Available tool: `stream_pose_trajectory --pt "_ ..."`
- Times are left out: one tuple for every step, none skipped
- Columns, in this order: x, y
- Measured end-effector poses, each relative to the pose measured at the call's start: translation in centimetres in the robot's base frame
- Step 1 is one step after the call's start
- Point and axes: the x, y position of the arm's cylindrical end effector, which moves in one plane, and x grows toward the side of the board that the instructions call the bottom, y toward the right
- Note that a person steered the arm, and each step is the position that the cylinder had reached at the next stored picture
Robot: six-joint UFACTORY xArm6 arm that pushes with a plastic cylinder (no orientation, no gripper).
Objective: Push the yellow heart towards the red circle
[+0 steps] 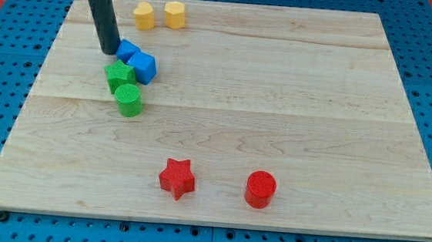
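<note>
The yellow heart (143, 15) lies near the view's top left, with a yellow hexagon (175, 14) just to its right. The red circle (260, 189) sits near the view's bottom, right of centre. My tip (110, 50) is on the board at the left, below and left of the yellow heart, touching or almost touching the left side of a small blue block (127, 51). The rod rises from the tip up to the view's top left.
A blue cube (143, 66) sits right of the small blue block. A green star (119, 75) and a green cylinder (129, 99) lie just below them. A red star (177, 178) lies left of the red circle. The wooden board (294, 104) rests on a blue pegboard.
</note>
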Motion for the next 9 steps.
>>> stream_pose_trajectory --pt "-5.1 -4.6" --pt "-11.4 -4.3" --pt "-11.0 4.8" --pt "-4.7 12.5" --pt "1.2 18.7" --pt "6.2 21.6" --pt "13.2 21.2" --pt "15.0 18.8" --pt "14.5 17.8"
